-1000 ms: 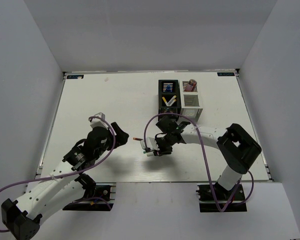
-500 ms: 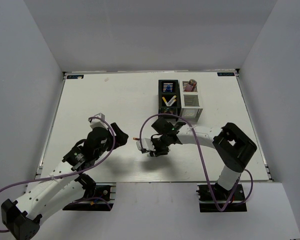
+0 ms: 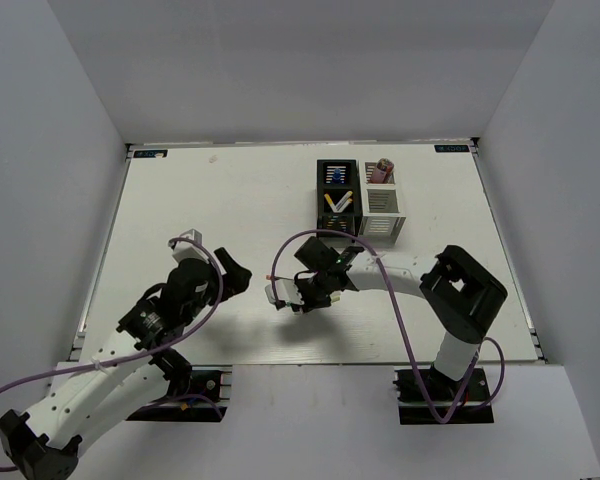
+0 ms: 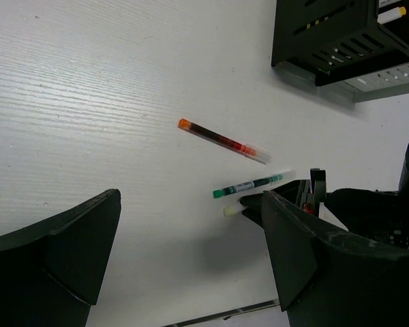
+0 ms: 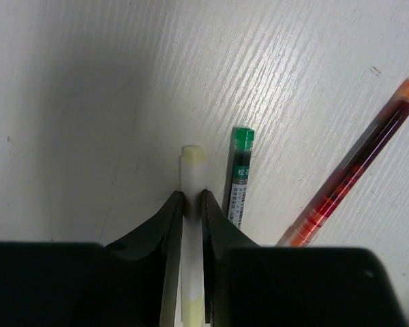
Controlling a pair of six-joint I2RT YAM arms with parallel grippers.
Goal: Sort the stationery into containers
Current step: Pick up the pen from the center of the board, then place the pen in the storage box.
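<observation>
Right pincer (image 5: 192, 197) was found closed on the thin white pen with a yellow tip (image 5: 193, 160), one finger pressed to each side of the barrel. The pen still lay flat on the white counter (image 3: 210, 200). Its long axis ran straight out between the fingers, with the yellow tip pointing away from the wrist and away from the containers.

The green-and-white pen (image 5: 240, 178) lay just beside it, nearly parallel and clear of the fingers. The red translucent pen with an orange cap (image 5: 358, 170) lay further off at an angle.

The black slatted square organiser (image 3: 337, 190) and the white-grey slatted organiser (image 3: 382, 205) stood touching each other, well apart from the grip, toward the far right of the counter. The right arm was the nearer and was already engaged.

Left pincer (image 3: 230, 272) hung with its fingers wide apart and empty, near the pens on their left side.

Judgement: the coming move is a lift and carry to an organiser, and the pen must be turned upright on the way.

Against the earlier frame, the right arm had advanced leftward over the pens and its fingers had narrowed onto the barrel. The left arm had drawn back slightly. The pens and organisers had not shifted.
</observation>
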